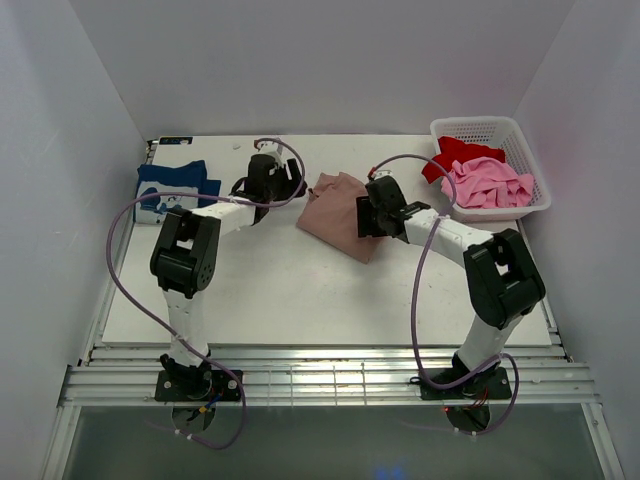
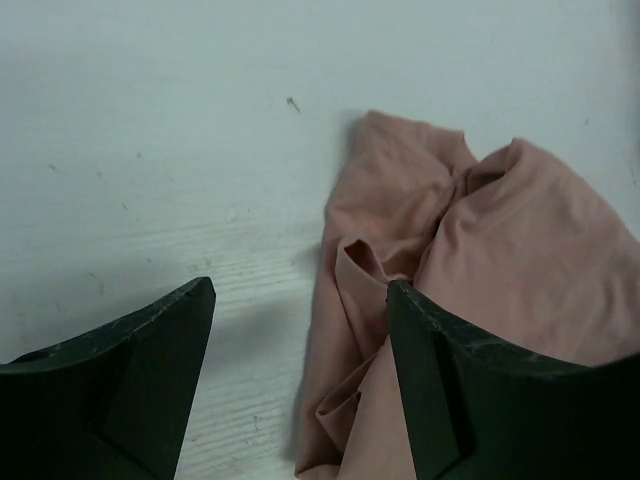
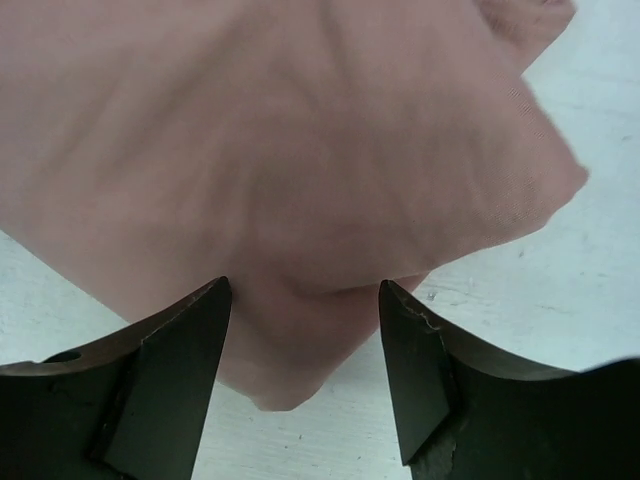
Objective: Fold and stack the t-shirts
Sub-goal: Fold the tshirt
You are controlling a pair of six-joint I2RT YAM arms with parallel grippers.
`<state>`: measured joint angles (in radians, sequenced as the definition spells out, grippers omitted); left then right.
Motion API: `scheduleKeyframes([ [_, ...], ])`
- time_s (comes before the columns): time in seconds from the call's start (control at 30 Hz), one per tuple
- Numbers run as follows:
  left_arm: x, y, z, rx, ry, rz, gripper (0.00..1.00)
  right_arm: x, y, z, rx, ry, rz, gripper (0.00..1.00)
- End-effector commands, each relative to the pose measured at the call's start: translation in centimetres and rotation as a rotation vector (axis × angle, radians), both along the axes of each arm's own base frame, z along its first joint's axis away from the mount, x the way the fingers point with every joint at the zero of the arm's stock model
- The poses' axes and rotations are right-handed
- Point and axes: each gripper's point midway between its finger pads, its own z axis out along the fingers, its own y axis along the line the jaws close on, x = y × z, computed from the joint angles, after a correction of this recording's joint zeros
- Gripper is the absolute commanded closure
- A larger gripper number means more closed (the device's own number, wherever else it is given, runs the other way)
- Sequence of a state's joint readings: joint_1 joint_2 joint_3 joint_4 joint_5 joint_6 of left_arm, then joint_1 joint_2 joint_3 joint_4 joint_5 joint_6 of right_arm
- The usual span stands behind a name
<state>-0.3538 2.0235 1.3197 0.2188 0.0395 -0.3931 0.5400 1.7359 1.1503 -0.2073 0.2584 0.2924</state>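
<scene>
A dusty pink-tan t-shirt [image 1: 335, 212] lies folded and crumpled on the white table [image 1: 300, 290], between my two grippers. My left gripper [image 1: 292, 186] is at its left edge and stands open; in the left wrist view the rumpled cloth [image 2: 500, 240] lies by the right finger [image 2: 450, 370] with nothing pinched in the left gripper [image 2: 300, 285]. At the shirt's right side my right gripper [image 1: 364, 216] is open too. In the right wrist view the cloth [image 3: 300, 150] lies under and ahead of the right gripper [image 3: 305, 285], its corner loose between the jaws. A navy t-shirt [image 1: 176, 186] lies folded at the far left.
A white basket [image 1: 480, 125] at the back right holds a red t-shirt [image 1: 452, 155] and a bright pink t-shirt [image 1: 492, 184]. White walls close in the table on three sides. Purple cables loop from both arms.
</scene>
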Motion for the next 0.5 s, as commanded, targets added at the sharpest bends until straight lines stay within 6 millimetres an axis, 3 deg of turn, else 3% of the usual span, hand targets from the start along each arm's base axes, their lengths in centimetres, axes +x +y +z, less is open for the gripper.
scheduleKeyframes([
  [0.0,-1.4,-2.3,-0.3,-0.056,0.072,-0.136,0.20,-1.1,0.8,-1.9,0.059,0.062,-0.025,0.33],
  [0.13,-2.2,-3.3,-1.0,-0.130,0.117,-0.230,0.20,-1.8,-0.2,-3.5,0.034,0.085,-0.070,0.33],
  [0.47,-3.3,-3.0,-1.4,-0.183,0.123,-0.270,0.19,-2.2,-1.9,-6.2,-0.005,0.125,-0.103,0.34],
])
